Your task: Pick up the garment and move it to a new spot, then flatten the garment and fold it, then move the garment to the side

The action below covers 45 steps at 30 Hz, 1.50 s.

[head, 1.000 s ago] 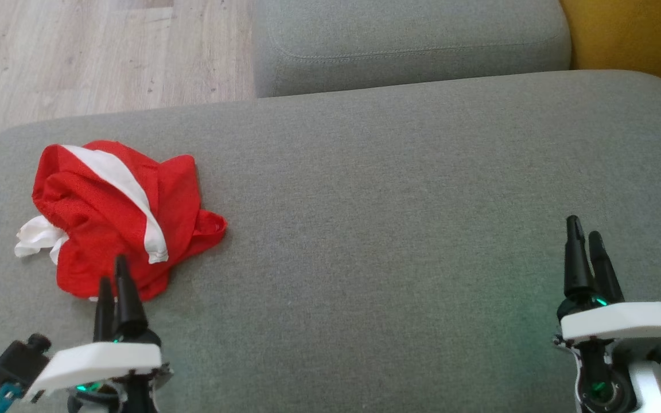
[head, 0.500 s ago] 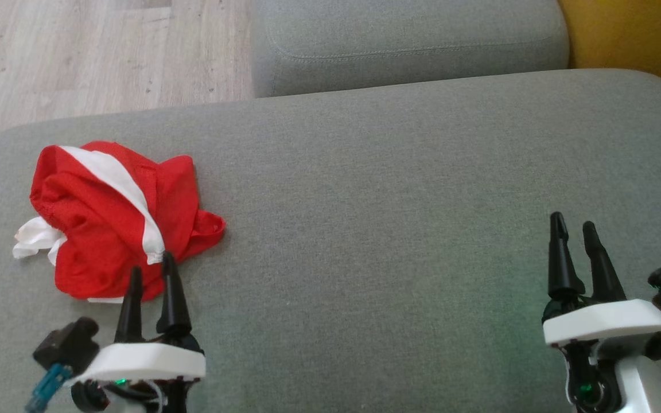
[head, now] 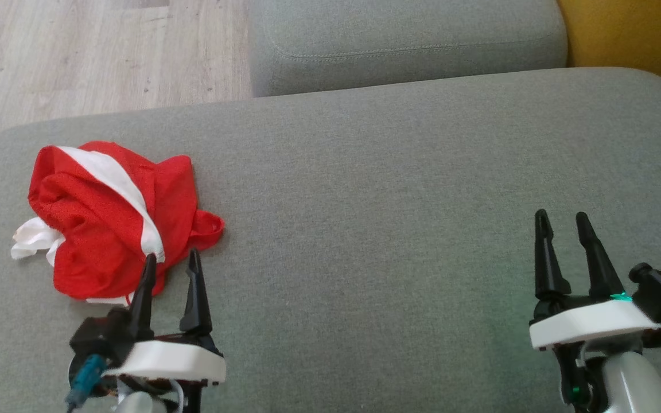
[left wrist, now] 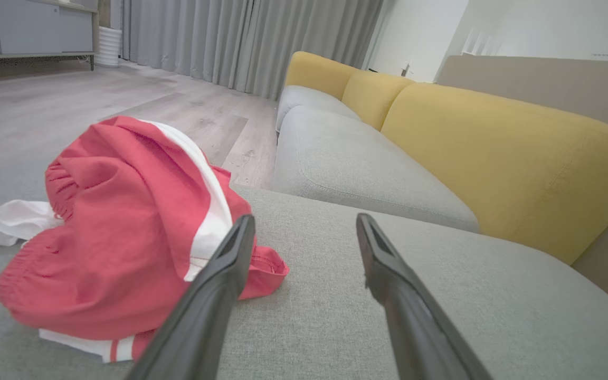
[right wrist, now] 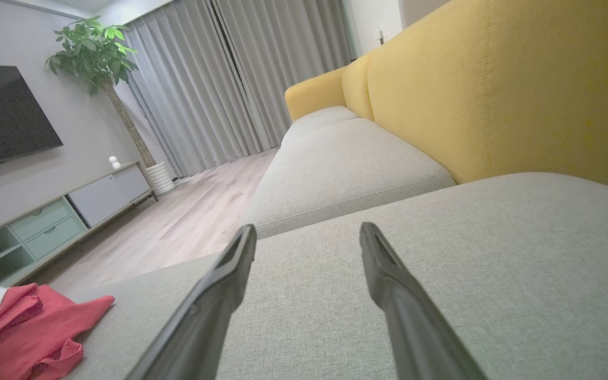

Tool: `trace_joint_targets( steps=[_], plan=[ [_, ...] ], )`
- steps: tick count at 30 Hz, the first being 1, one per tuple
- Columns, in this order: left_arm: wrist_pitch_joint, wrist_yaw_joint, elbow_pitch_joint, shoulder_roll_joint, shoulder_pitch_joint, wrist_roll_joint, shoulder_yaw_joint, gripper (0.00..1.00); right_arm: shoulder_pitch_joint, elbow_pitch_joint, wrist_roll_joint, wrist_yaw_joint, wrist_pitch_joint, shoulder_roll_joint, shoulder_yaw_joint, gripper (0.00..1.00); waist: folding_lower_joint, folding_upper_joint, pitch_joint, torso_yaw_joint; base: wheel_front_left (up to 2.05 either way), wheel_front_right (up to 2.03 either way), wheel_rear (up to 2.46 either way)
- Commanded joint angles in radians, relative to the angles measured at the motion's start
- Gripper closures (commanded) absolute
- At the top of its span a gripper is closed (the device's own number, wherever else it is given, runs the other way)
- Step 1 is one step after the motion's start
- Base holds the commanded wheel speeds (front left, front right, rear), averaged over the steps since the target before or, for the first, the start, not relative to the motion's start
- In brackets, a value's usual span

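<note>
Garment: crumpled in a heap at the left end of the seat, near its rounded left edge; unfolded and not flattened.
Garment fabric: red, fine-meshed, with a broad white stripe over the top. A white piece sticks out on the left, and a gathered waistband shows in the left wrist view.
Seat: grey woven upholstery, matte, slightly domed, with soft rounded corners.
Seat edges: the far-left edge drops to the floor. The far middle meets a second cushion, and the far-right corner lies beside the yellow back.
Open room: a broad stretch of bare seat runs from the garment's right hem to the right gripper – the widest free ground in the head view.
Left gripper: fingers spread with a clear gap, holding nothing. It sits at the garment's near right corner. One fingertip overlaps the hem in the head view, while the other is over bare seat. Contact with the cloth cannot be told.
Right gripper: fingers parted, holding nothing. It is over bare seat at the right, well apart from the garment.
Fingers: dark, smooth and long, tapering to narrow tips – each pair rises from a white housing.
Second cushion: same grey weave, with a stitched seam along its near edge.
Floor: pale wood planks, lengthwise grain.
Back: mustard-yellow fabric, padded and rounded.
</note>
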Motion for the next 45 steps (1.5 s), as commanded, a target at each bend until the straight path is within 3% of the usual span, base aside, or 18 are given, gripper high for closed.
trace_joint_targets(
  steps=[1, 16, 24, 30, 35, 45],
  plan=[
    [-0.014, 0.011, -0.037, 0.02, -0.052, 0.033, 0.01, 0.0, -0.058, -0.043, -0.035, -0.001, -0.014, -0.009, 0.022, 0.0, 0.0, 0.0, 0.0, 0.0, 0.0, 0.0, 0.0],
    [-0.058, 0.107, -0.005, 0.089, -0.086, 0.242, -0.116, 0.0, -0.07, -0.061, -0.266, -0.001, -0.058, -0.009, 0.046, 0.0, 0.0, 0.0, 0.002, -0.009, 0.0, 0.0, 0.0],
    [-0.081, 0.18, 0.017, 0.133, -0.115, 0.378, -0.203, 0.0, -0.076, -0.07, -0.392, -0.001, -0.082, -0.01, 0.065, 0.0, 0.0, 0.0, 0.004, -0.01, 0.0, 0.0, 0.0],
    [-0.099, 0.215, -0.037, 0.115, -0.114, 0.349, -0.21, 0.0, -0.073, -0.068, -0.417, -0.001, -0.1, -0.01, 0.063, 0.0, -0.0001, 0.0, 0.006, -0.007, 0.0, 0.0, 0.0],
    [-0.111, 0.19, -0.086, 0.078, -0.082, 0.273, -0.151, 0.0, -0.068, -0.04, -0.31, -0.001, -0.112, -0.011, 0.059, 0.0, -0.0001, 0.0, 0.004, -0.005, 0.0, 0.0, 0.0],
    [-0.127, 0.028, -0.029, -0.012, -0.014, 0.229, -0.021, 0.0, -0.058, 0.093, -0.072, -0.001, -0.128, -0.011, 0.125, 0.0, -0.0001, 0.0, -0.002, -0.007, 0.0, 0.0, 0.0]
  ],
)
